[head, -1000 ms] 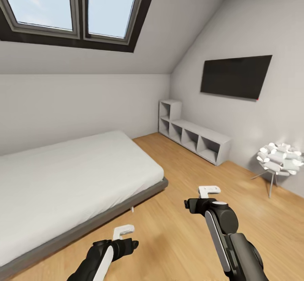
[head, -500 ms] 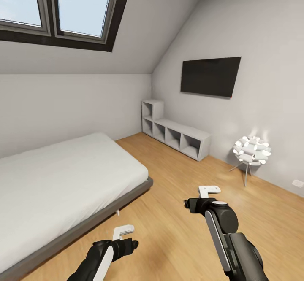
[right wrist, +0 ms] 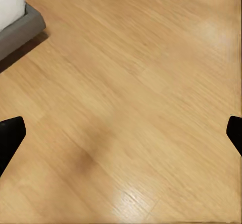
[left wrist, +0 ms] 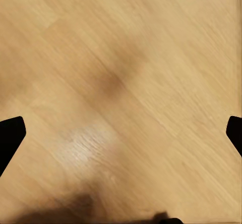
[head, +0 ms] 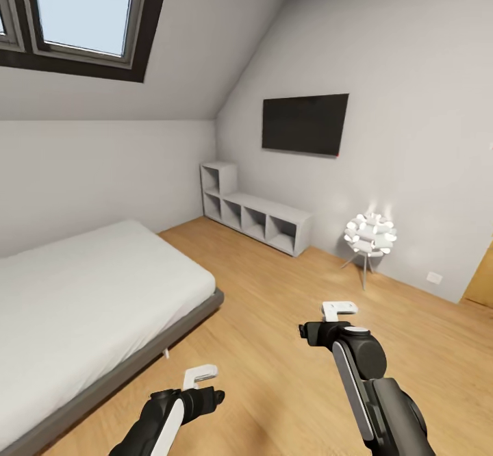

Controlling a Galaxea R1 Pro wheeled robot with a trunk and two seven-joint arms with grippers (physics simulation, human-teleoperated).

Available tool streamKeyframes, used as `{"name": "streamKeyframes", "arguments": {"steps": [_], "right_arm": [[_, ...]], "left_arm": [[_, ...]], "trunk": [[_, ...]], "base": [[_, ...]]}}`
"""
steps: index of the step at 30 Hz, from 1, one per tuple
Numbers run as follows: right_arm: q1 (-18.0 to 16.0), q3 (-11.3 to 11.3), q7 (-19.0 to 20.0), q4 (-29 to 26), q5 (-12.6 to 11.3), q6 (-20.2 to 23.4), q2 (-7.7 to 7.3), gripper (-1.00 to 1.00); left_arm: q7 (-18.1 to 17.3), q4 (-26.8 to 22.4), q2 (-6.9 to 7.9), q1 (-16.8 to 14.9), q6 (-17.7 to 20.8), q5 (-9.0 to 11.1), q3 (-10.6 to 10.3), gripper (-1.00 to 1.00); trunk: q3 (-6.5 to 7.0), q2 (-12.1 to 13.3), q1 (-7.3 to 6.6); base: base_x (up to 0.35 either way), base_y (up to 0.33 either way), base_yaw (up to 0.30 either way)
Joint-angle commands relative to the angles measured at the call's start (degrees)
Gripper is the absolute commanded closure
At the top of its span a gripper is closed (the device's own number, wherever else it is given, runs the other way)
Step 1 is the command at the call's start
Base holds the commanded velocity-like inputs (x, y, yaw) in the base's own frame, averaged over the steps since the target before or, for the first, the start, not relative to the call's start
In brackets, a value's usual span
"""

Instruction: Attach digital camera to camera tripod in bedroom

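Bedroom (head: 287, 52), attic type: I see neither camera nor tripod yet. The whole head view has swung rightward since a second ago; window slides off, a wooden door edge (head: 481, 274) enters at far right, so I am still searching.

Left gripper (head: 200, 375): fingers apart, empty, over bare plank floor (left wrist: 126, 82).
Right gripper (head: 339, 309): fingers apart, empty, bed frame corner (right wrist: 22, 30) at its view's edge.

Fixtures: grey bed (head: 82, 298) left; white cube shelf (head: 257, 216), wall TV (head: 305, 124), lit cluster lamp (head: 370, 233) along the far wall.

Open floor runs wide between bed and lamp; I judge turning room ample.
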Motion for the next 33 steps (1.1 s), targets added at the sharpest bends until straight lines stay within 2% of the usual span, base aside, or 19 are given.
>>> {"name": "streamKeyframes", "arguments": {"steps": [1, 33], "right_arm": [[-0.05, 0.06, -0.36, -0.02, -0.21, 0.24, 0.01, -1.00], [0.04, 0.15, -0.36, -0.02, -0.13, 0.24, 0.01, -1.00]], "left_arm": [[0.32, -0.10, 0.01, -0.01, 0.26, 0.48, -0.03, -1.00], [0.32, -0.10, 0.10, -0.01, 0.25, 0.49, -0.03, -1.00]], "trunk": [[-0.06, -0.04, 0.00], [-0.06, -0.04, 0.00]], "base": [[0.000, 0.000, -0.280], [0.000, 0.000, -0.280]]}}
